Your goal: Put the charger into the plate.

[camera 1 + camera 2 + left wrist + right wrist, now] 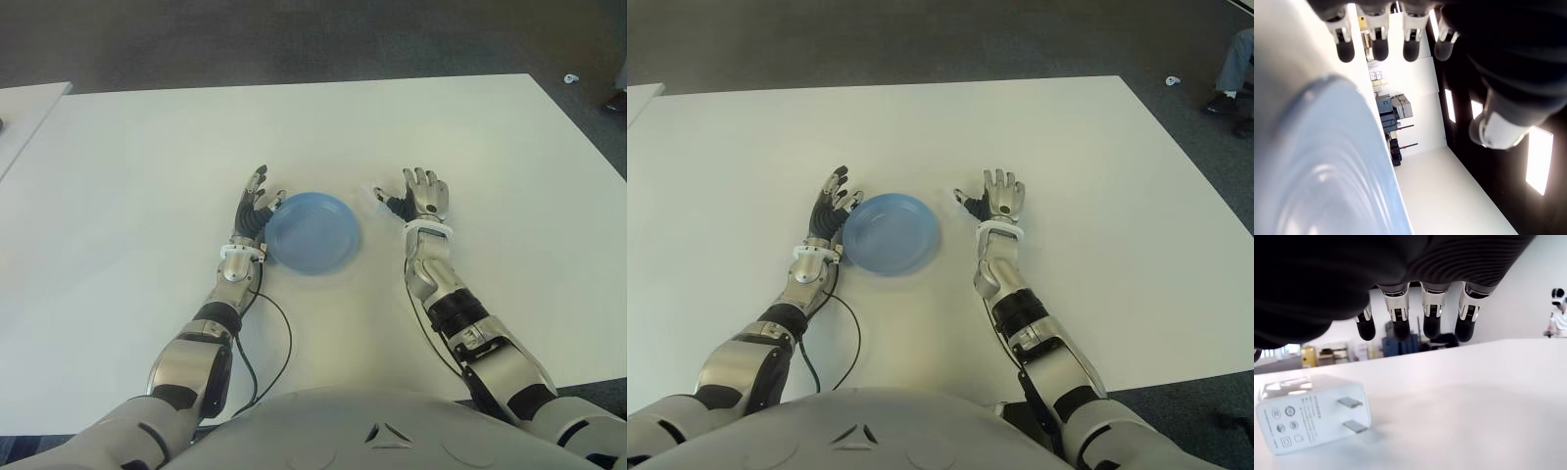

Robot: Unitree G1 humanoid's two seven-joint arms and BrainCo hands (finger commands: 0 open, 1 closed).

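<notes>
The white charger [1312, 416] lies on the white table [147, 176] with its two prongs sticking out sideways. My right hand [404, 192] hovers open just over it, fingers [1431, 316] spread and not touching it. In the eye views the charger [376, 194] shows as a small white block by that hand's thumb, a little right of the blue plate [313, 235]. The plate holds nothing. My left hand [266, 192] is open at the plate's left rim [1312, 161], fingers pointing away from me.
A black cable [281, 338] loops on the table beside my left forearm. A second white table [24, 103] stands at the far left. A person's leg and shoe [1232, 69] show on the floor at the far right.
</notes>
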